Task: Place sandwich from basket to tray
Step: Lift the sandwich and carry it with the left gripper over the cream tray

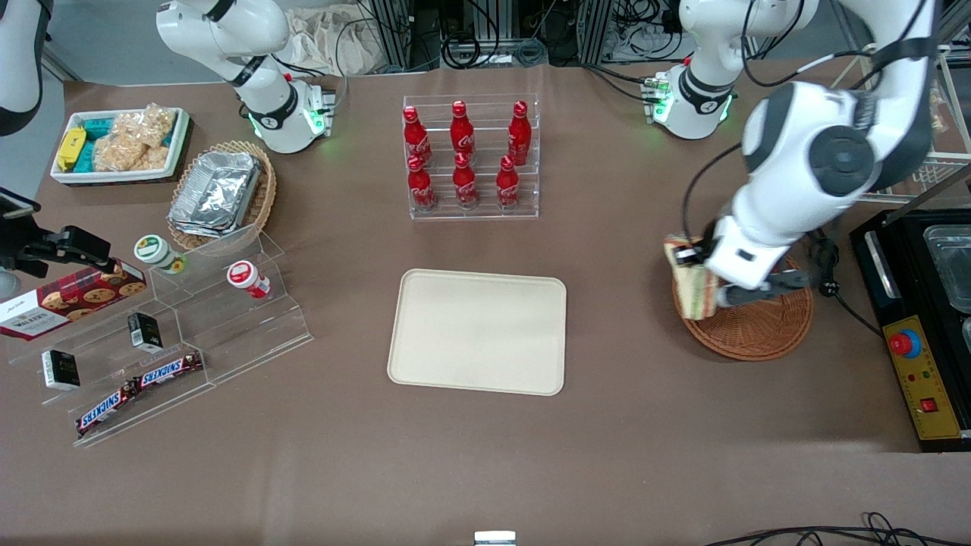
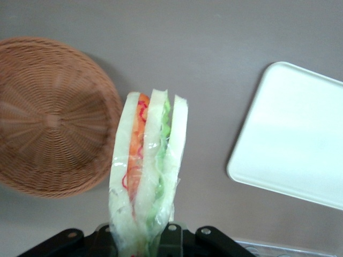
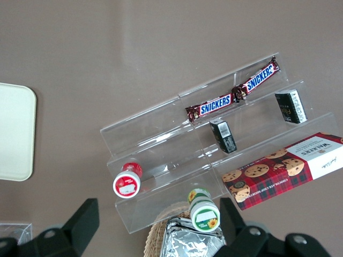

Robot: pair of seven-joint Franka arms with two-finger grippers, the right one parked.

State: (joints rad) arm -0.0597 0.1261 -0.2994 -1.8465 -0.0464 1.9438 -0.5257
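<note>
- Gripper (image 1: 702, 284): positioned over the rim of the basket (image 1: 758, 334) on the side facing the tray (image 1: 478, 331); closed on the sandwich (image 1: 694, 284), fingers clamped on its narrow end.
- Sandwich: held between the fingers, projecting straight out from the gripper (image 2: 147, 241) in the wrist view; clear wrap visible, with orange and red filling in one layer and green in the other between three pale bread slices (image 2: 147, 166).
- Sandwich in the front view: hanging at the gripper's tray-facing side, overlapping the basket rim; contact with the wicker cannot be determined.
- Basket (image 2: 51, 115): seen empty in the wrist view, just beside the held sandwich and apart from it.
- Tray (image 2: 292, 139): bare, to the sandwich's opposite flank from the basket, well apart from the gripper across open brown table (image 1: 630, 227).
- Bottle rack (image 1: 470, 155): six red bottles, farther from the front camera than the tray, well apart from the gripper.
</note>
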